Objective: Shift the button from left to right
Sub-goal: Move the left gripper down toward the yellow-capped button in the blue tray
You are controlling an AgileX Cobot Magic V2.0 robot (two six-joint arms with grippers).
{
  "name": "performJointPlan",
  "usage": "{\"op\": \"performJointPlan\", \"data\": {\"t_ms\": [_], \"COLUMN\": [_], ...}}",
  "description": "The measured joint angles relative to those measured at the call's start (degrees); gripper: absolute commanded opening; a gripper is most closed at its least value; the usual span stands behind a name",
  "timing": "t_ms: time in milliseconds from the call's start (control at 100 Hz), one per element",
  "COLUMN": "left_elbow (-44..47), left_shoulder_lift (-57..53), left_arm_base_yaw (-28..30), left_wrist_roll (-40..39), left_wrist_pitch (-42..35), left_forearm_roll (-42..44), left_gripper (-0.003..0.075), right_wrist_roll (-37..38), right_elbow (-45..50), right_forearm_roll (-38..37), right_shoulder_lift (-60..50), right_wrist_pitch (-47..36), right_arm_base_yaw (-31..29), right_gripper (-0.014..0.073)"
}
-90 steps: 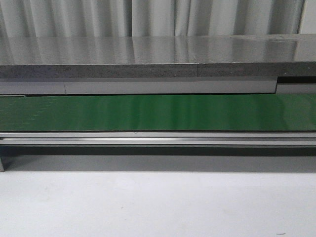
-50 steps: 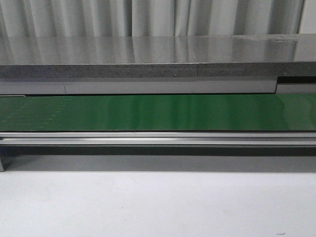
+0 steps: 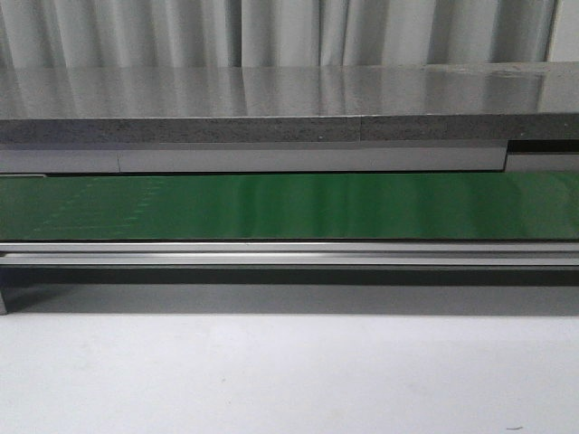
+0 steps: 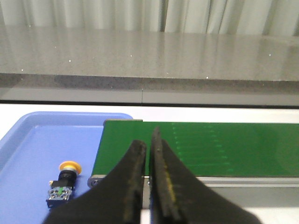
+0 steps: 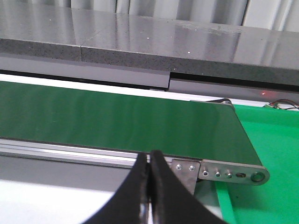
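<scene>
The left gripper (image 4: pixel 148 140) shows in its wrist view as two dark curved fingers drawn almost together, only a thin slit between the tips, holding nothing. It hangs above the near left end of a green conveyor belt (image 4: pixel 210 147). Just off that end of the belt sits a blue tray (image 4: pixel 37 140), and the button (image 4: pixel 64 182) lies on the tray floor, beside the belt's end roller and off to the tray side of the fingers. The button's yellow-orange round head points toward the far rim of the tray and its black body with pale terminals points toward the camera, so its long axis runs roughly along the fingers' direction, not across them.

The right gripper (image 5: pixel 150 161) also has its dark fingers pressed together and empty. It hangs near the opposite end of the same belt (image 5: pixel 117 121), where a metal end bracket (image 5: pixel 224 173) meets a green bin (image 5: pixel 266 140).

Judged from this, the left arm is much the nearer to the button and would have to open its fingers and shift toward the tray.

Only the left wrist view shows the button and tray; only the right wrist view shows the bin. The front view shows just the middle stretch of the belt (image 3: pixel 289 206), with neither gripper and no button
</scene>
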Motion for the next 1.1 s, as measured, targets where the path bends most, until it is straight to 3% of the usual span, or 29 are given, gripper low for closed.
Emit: {"op": "performJointPlan", "data": {"t_ms": [330, 770, 870, 990, 1060, 1100], "left_elbow": [-21.35, -24.40, -24.40, -24.40, -24.40, -24.40], "left_shoulder_lift": [17.67, 27.02, 27.02, 27.02, 27.02, 27.02], "left_arm_base_yaw": [0.00, 0.00, 0.00, 0.00, 0.00, 0.00], "left_wrist_roll": [0.00, 0.00, 0.00, 0.00, 0.00, 0.00], "left_wrist_pitch": [27.59, 31.83, 31.72, 31.59, 31.50, 31.50], "left_forearm_roll": [0.48, 0.48, 0.48, 0.48, 0.48, 0.48], "left_gripper": [0.0005, 0.0028, 0.0163, 0.0492, 0.0633, 0.0670], "right_wrist_roll": [0.00, 0.00, 0.00, 0.00, 0.00, 0.00], "right_elbow": [0.00, 0.00, 0.00, 0.00, 0.00, 0.00], "right_forearm_roll": [0.00, 0.00, 0.00, 0.00, 0.00, 0.00], "right_shoulder_lift": [0.00, 0.00, 0.00, 0.00, 0.00, 0.00], "right_wrist_pitch": [0.00, 0.00, 0.00, 0.00, 0.00, 0.00], "right_arm_base_yaw": [0.00, 0.00, 0.00, 0.00, 0.00, 0.00], "right_gripper": [-0.0068, -0.0068, -0.0068, -0.0068, -0.0068, -0.0068]}}
